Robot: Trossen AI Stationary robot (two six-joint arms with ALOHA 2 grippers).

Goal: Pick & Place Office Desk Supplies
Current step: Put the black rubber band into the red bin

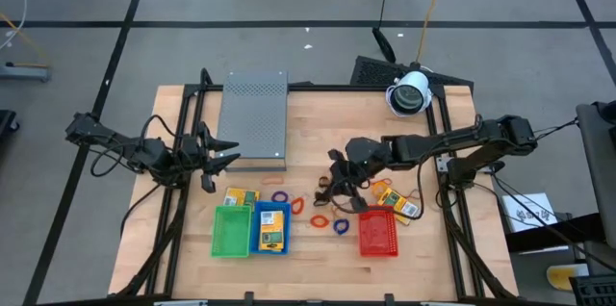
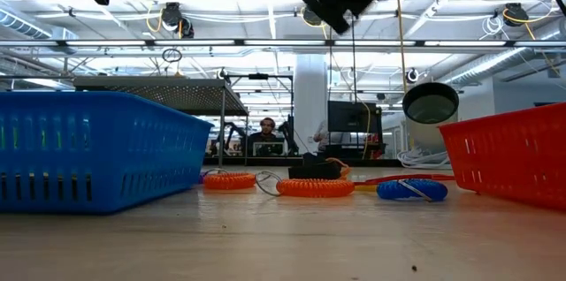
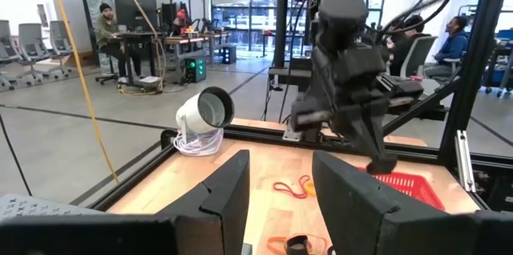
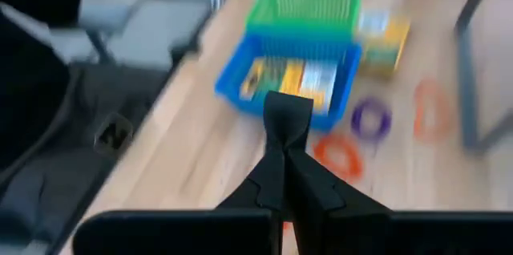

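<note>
Wooden table [image 1: 192,248] carries green basket [image 1: 231,232], blue basket [image 1: 270,230] holding a packet [image 1: 272,221], red basket [image 1: 378,232]. Rubber bands [image 1: 318,217] lie between them. Right gripper [image 1: 332,189] hangs above bands, clenched, empty. Left gripper [image 1: 219,151] beside grey box [image 1: 254,118], fingers parted, empty.

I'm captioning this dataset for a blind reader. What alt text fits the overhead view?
Overhead, the right gripper, shut, hovers over scattered rubber bands on a wooden table. Green, blue and red baskets sit along the near edge. The left gripper waits beside a grey metal box.
</note>
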